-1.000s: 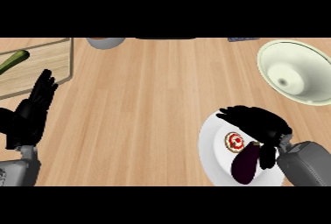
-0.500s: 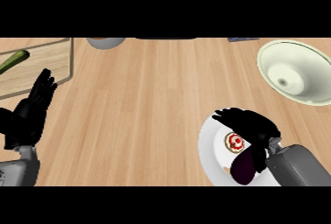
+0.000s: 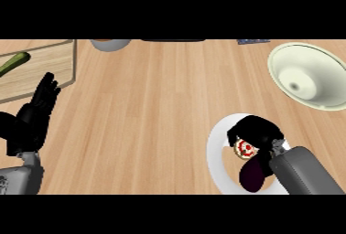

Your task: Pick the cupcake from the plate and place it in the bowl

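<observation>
Right hand (image 3: 256, 132) curls around cupcake (image 3: 246, 148) on plate (image 3: 219, 155) at counter's near right edge. Lift straight up before heading to bowl (image 3: 307, 75), far right corner. Left hand (image 3: 34, 116) rests open, left edge.

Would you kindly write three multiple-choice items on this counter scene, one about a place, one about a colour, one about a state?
1. Where is the cupcake?
A. in the bowl
B. on the white plate
C. on the cutting board

2. What colour is the inside of the bowl?
A. pale cream
B. bright red
C. dark blue

3. How is the left hand?
A. curled round the cupcake
B. pressing on the bowl
C. open, holding nothing

Answers: 1 B, the cupcake sits on the plate under the right hand, whose fingers curl round it. 2 A, the bowl at the upper right is pale cream. 3 C, its fingers are straight at the left edge, by the cutting board.
</observation>
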